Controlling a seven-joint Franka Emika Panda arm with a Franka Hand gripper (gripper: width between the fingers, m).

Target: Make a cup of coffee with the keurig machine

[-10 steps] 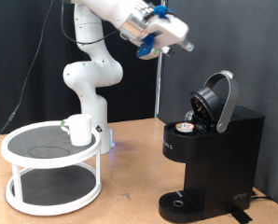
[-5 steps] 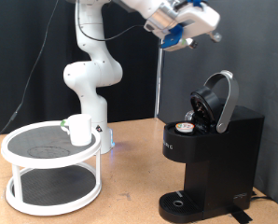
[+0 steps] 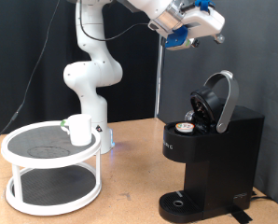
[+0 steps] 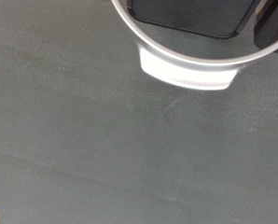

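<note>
The cup (image 3: 79,129) sits in the exterior view on the top shelf of a white two-tier stand (image 3: 51,168) at the left of the desk (image 3: 130,201), well apart from the keurig (image 3: 212,154) at the right. It looks like glazed ceramic: stiff, a bit heavy for its size, slick on the wall and liable to chip if knocked. I'd say the rim or the wall across its width gives the surest hold; the handle points left in this view. The keurig's domed lid (image 3: 218,101) stands tipped open, and a small pod with a tan top (image 3: 186,128) rests in the chamber. The round drip base (image 3: 180,203) below is bare, so no cup is under the spout yet. The pincer (image 3: 187,21) hangs high at the top of this view, above the machine and touching nothing; from here I cannot tell how far its fingers are parted, and I see nothing between them.

In the wrist view the fingers don't show. There is only a silver curved band with a tab (image 4: 187,67) around something dark, over a grey surface; I take it for the lid handle, though the picture is too close to be sure.
</note>
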